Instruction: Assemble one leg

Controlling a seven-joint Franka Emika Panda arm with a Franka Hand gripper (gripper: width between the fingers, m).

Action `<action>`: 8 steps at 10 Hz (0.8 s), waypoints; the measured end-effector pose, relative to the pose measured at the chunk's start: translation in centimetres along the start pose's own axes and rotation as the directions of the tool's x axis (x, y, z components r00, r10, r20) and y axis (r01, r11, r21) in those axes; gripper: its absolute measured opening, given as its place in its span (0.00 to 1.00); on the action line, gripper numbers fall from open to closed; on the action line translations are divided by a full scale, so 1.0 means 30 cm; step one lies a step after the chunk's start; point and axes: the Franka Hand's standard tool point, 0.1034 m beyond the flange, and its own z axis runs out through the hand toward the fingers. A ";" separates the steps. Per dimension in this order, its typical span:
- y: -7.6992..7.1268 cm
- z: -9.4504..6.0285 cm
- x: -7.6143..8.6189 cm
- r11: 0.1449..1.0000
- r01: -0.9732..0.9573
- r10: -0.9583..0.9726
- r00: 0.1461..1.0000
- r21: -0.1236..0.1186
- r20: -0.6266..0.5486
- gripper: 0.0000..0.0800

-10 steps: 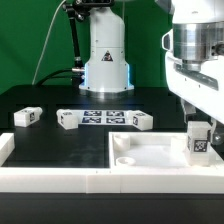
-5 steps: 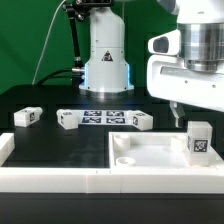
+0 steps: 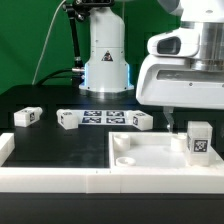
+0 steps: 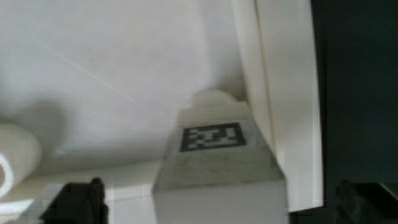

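One leg [image 3: 200,140], a small white post with a square tag, stands upright on the large white panel [image 3: 150,152] at its corner on the exterior view's right. In the wrist view the leg [image 4: 221,150] shows its tag, next to the panel's edge. My gripper [image 3: 180,120] hangs just above the leg, toward the exterior view's right, and is open and empty. In the wrist view the gripper [image 4: 219,205] has its dark fingertips [image 4: 75,202] wide apart on either side of the leg, not touching it. Three more legs [image 3: 27,116] [image 3: 67,119] [image 3: 140,121] lie on the black table.
The marker board [image 3: 100,117] lies flat between the loose legs. A white raised rail [image 3: 50,180] runs along the front. The robot base [image 3: 105,60] stands at the back. A round recess [image 3: 124,158] shows in the panel's near corner.
The gripper was already open above the standing leg and has neither risen nor shifted. The leg stays upright on the panel.
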 end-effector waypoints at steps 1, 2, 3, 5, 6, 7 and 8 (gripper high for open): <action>0.004 0.000 0.001 1.000 0.009 -0.009 1.000 0.000 0.000 0.81; 0.008 0.000 0.003 0.999 0.043 -0.043 0.999 -0.001 -0.002 0.81; 0.007 0.000 0.003 0.999 0.040 -0.040 0.999 -0.001 -0.002 0.69; 0.007 0.000 0.003 1.000 0.011 -0.011 1.000 -0.001 -0.002 0.52; 0.007 0.000 0.003 1.000 0.012 -0.012 1.000 -0.001 -0.002 0.36; 0.007 0.000 0.003 1.000 0.006 -0.006 1.000 0.000 -0.001 0.36; 0.005 0.000 0.003 0.992 -0.127 0.127 0.992 0.007 0.001 0.36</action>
